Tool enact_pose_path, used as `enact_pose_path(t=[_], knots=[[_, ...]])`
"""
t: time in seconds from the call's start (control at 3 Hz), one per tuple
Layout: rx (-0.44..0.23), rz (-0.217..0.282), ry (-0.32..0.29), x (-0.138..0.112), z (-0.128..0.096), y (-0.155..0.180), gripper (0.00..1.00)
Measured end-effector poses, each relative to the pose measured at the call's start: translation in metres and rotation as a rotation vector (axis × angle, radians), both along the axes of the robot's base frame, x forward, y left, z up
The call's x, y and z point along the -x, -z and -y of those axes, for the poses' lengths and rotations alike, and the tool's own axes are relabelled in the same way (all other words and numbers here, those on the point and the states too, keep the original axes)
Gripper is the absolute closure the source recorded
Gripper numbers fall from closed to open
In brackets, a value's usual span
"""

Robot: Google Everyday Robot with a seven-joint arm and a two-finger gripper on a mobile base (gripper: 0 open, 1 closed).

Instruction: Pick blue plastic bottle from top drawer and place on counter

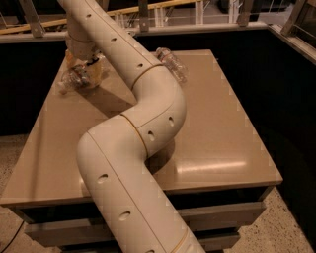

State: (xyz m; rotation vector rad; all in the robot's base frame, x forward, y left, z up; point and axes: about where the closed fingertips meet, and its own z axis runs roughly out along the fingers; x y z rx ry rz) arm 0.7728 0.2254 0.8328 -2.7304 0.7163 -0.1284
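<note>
A small clear plastic bottle (72,79) lies on its side at the far left of the beige counter (217,128). My gripper (85,66) hangs at the end of the long cream arm (148,113) and sits right at this bottle, partly covering it. It does not hold the bottle yet. The bottle's label and cap are hidden. The top drawer (217,211) shows as a pale front just under the counter's near edge.
A second clear ribbed bottle (171,63) lies on its side at the far middle of the counter, behind the arm. A railing (197,15) runs behind the counter. Dark drops lie to the right and the back. Another drawer front (217,239) sits below the top one.
</note>
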Motion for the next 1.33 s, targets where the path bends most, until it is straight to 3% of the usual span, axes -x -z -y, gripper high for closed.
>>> enact_pose_path(t=[0.33,1.0,1.33], knots=[[0.005,-0.002,0.002,-0.0001,0.0018,0.0013,0.51],[0.010,-0.003,0.006,-0.0009,0.0065,0.0018,0.96],[0.008,-0.002,0.008,-0.0017,0.0098,0.0010,1.00]])
